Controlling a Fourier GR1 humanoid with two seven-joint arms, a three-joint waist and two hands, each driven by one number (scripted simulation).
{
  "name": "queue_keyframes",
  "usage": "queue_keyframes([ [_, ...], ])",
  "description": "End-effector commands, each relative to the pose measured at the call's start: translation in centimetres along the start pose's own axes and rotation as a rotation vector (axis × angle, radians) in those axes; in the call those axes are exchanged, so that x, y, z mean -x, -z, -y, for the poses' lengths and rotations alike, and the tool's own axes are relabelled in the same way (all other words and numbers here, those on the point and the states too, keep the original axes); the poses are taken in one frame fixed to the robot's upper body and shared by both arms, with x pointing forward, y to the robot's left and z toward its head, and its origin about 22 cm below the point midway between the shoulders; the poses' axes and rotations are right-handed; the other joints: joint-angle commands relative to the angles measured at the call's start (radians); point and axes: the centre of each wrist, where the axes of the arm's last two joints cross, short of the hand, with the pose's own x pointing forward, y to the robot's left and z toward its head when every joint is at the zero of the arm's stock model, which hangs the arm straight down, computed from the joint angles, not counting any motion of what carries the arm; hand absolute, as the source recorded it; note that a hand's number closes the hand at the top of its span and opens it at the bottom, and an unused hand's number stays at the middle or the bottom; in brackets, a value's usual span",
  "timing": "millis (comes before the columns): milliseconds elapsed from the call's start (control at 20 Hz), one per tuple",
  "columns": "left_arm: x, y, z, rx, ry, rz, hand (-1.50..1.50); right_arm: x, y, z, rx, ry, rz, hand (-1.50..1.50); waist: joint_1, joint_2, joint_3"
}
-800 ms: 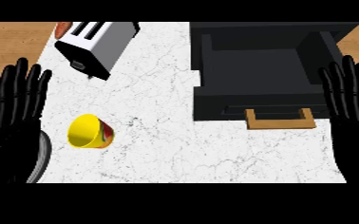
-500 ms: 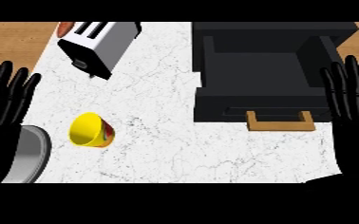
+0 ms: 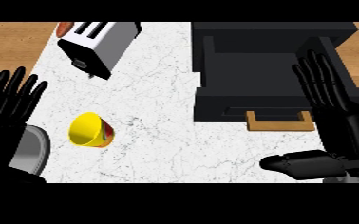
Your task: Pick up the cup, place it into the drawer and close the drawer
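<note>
A yellow cup [image 3: 90, 130] stands upright on the white marble counter [image 3: 154, 99], its mouth facing up. The black drawer [image 3: 263, 78] stands open at the right, with a tan handle [image 3: 279, 121] on its front. My left hand [image 3: 17, 105] shows at the left edge, open with fingers up, left of the cup and apart from it. My right hand [image 3: 329, 109] is open over the drawer's right side, fingers straight and the thumb stretched out to the left near the bottom.
A silver toaster [image 3: 98, 45] stands at the back left, with a red object [image 3: 64, 28] behind it. Wooden surface [image 3: 24, 42] borders the counter on the left.
The view is nearly unchanged, so the toaster, cup and drawer sit in the same places. My right hand has moved inward over the drawer's right side; the cup stands where it was.
</note>
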Motion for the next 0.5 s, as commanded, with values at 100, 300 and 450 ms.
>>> queue_keyframes([
  [100,2.3,-0.3,-3.2,-0.03,0.019,-0.068,-1.5,1.3,3.5,-0.4,-0.023,-0.015,-0.001,-1.5,0.001,0.0,0.0],
  [300,5.1,-0.5,-4.3,-0.067,0.035,-0.133,-1.5,-1.0,2.4,0.5,-0.018,0.004,0.01,-1.5,-0.005,-0.001,0.0],
  [450,7.0,-2.2,-6.8,-0.07,0.035,-0.148,-1.5,-0.3,1.0,0.4,-0.012,-0.002,0.028,-1.5,-0.008,-0.001,0.0],
])
